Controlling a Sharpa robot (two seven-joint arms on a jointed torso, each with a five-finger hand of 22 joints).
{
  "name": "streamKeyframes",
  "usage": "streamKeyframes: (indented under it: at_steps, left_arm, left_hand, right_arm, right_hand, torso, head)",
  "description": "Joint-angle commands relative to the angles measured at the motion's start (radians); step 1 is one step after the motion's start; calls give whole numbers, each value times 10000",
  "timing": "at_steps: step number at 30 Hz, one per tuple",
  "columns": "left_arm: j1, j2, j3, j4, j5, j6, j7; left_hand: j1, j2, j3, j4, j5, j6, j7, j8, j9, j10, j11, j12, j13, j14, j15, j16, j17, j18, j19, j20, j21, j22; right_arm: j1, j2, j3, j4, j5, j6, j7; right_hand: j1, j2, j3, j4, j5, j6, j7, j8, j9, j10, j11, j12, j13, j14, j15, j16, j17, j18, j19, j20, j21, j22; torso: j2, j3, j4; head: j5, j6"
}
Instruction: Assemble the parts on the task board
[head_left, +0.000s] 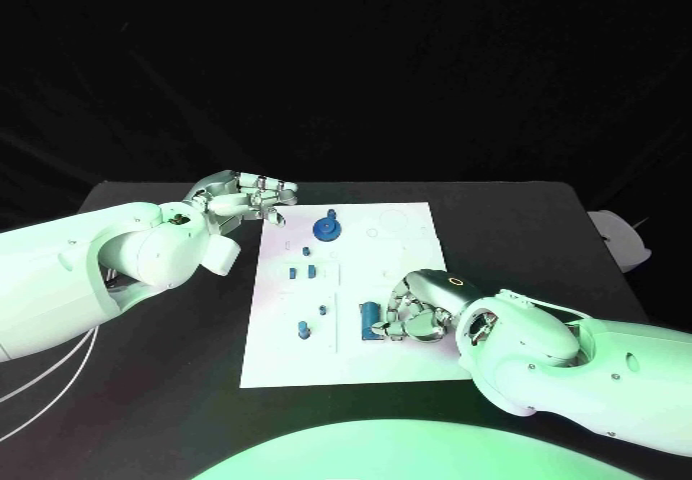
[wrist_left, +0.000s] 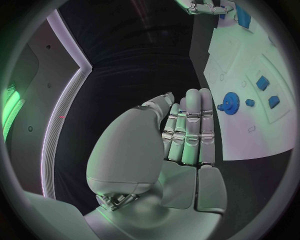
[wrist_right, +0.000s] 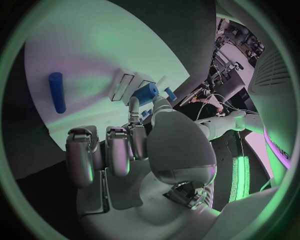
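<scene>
Black table under white task board

Robotics lab, staged for bench testing

Black table under dark backdrop, no household or shop furnishings; white task board laid flat as a test fixture, just beside the left hand and beneath the right hand; small blue parts set out on the board near both hands; loose cables hanging behind the left arm; glowing light strips on panelled walls beyond the left hand; racks of equipment and wiring past the right hand; coloured stage-like lighting throughout.
</scene>
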Motion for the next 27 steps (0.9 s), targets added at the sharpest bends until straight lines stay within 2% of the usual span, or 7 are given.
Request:
streamKeyframes:
  at_steps: [1, 15, 27]
  left_arm:
    - [4, 2, 4, 10, -33, 121, 39]
    - [3, -11, 3, 2, -33, 140, 33]
    - [3, -16, 2, 9, -33, 145, 30]
  left_hand:
    - [35, 88, 9, -24, 11, -66, 17, 14, 11, -64, -19, 59, 10, -48, 37, -56, -16, 139, 28, 58, -45, -10]
    - [37, 95, 13, -22, 11, -65, 17, 17, 11, -66, -19, 66, 11, -47, 37, -56, -15, 139, 30, 58, -47, -12]
    - [50, 92, 15, -32, 11, -66, 16, 18, 11, -70, -20, 72, 12, -47, 35, -57, -15, 140, 33, 56, -48, -13]
  right_arm:
    - [-10, -13, -3, -64, -174, 251, -90]
    - [-9, -85, -3, 21, -176, 494, -65]
    - [-9, -35, -3, -23, -148, 515, -65]
  right_hand:
    - [-19, 50, -21, 58, 12, 81, 10, 58, 21, 207, -21, 79, 1060, 886, -91, 31, 1782, -94, 979, -88, 30, 2577]
    - [54, -56, -71, -11, -127, 84, -21, 109, 82, 224, -50, 100, 1083, 884, -117, 26, 1772, -93, 978, -112, 29, 2576]
    - [113, -57, -94, -14, -480, 65, -24, 155, 151, 225, -55, 98, 1094, 881, -127, 22, 1764, -91, 973, -129, 18, 2573]
  torso:
    - [-1, 7, -4]
    - [2, 2, 1]
    - [0, 2, 6]
  head:
    - [15, 3]
    - [10, -31]
    - [9, -38]
